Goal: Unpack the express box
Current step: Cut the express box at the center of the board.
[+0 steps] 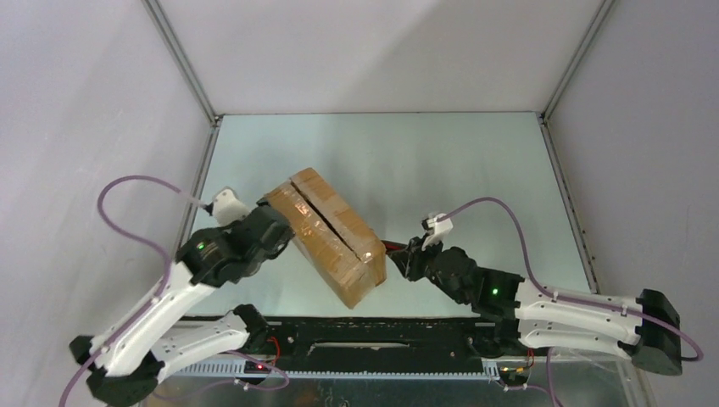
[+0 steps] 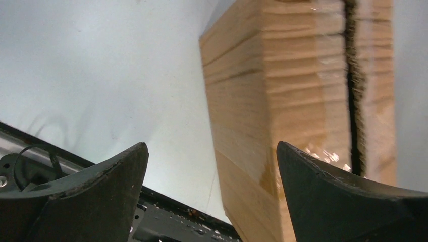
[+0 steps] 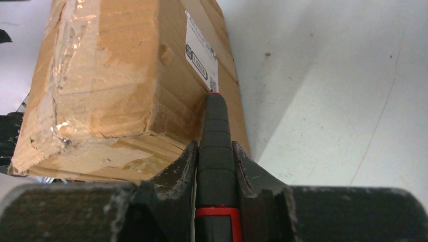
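Left tool [image 2: 212, 146] agape beside express box [image 1: 326, 233] — right tool [image 3: 214, 149] tight around utility knife [image 3: 216, 121]

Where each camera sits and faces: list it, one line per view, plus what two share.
Top external: above and behind the bases, looking down on table, express box, both arms.
Left wrist: on the left arm, facing the box; left gripper open.
Right wrist: on the right arm, facing the box's labelled side; right gripper shut on the utility knife.
Shared: all show the box.
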Tool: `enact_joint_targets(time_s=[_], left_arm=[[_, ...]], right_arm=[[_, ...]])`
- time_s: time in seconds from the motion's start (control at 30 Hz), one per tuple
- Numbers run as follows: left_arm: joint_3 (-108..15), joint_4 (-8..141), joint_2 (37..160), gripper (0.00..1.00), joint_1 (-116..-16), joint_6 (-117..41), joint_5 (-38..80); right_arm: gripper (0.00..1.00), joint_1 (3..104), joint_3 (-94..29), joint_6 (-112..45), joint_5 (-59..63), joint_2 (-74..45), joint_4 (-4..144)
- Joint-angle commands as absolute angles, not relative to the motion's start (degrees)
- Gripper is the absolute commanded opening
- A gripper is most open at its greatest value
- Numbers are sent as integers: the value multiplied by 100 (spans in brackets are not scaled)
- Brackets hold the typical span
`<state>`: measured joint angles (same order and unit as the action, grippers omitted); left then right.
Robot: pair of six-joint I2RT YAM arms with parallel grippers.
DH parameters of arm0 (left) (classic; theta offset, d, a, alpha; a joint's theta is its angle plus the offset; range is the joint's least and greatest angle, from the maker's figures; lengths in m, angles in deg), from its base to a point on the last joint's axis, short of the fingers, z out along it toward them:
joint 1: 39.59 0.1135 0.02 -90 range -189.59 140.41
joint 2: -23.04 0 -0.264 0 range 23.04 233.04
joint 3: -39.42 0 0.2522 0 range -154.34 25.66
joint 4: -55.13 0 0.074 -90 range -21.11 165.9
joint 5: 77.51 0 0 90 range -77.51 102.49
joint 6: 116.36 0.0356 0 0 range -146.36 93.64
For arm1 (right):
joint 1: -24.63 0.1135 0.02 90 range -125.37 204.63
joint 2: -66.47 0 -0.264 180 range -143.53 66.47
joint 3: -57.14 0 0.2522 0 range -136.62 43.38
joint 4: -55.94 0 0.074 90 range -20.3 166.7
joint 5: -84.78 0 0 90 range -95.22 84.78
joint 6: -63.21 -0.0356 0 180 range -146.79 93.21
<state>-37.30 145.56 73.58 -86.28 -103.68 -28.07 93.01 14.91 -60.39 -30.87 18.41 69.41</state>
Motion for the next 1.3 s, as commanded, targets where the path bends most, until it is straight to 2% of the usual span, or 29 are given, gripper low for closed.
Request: enact_joint_targets(time_s=[0.0,0.17,0.3,0.5,0.9,1.1,1.27], left_arm=[[-3680,13825,6716,100,-8442,-9514,-2264],[-3787,13540,6778,100,-8620,-9775,-1292],[-3402,13616,6801,100,-8693,-10172,-1221],[-3237,13069,6553,100,-8519,-9847,-1110],[-2912,13936,6660,96,-7720,-9977,-647],[-3168,14069,7042,84,-7659,-9885,-534],[-3680,14224,7242,74,-7596,-9649,-590]], right_arm=[[0,9641,1551,-6347,-3677,1519,6013],[0,9892,1551,-6409,-3984,978,5450],[0,9932,1324,-6229,-3898,652,5221],[0,10329,1023,-5753,-3952,264,4841],[0,10350,725,-4927,-4063,754,5263],[0,10419,655,-4555,-4073,780,5268],[0,10589,511,-3749,-4222,1241,5375]])
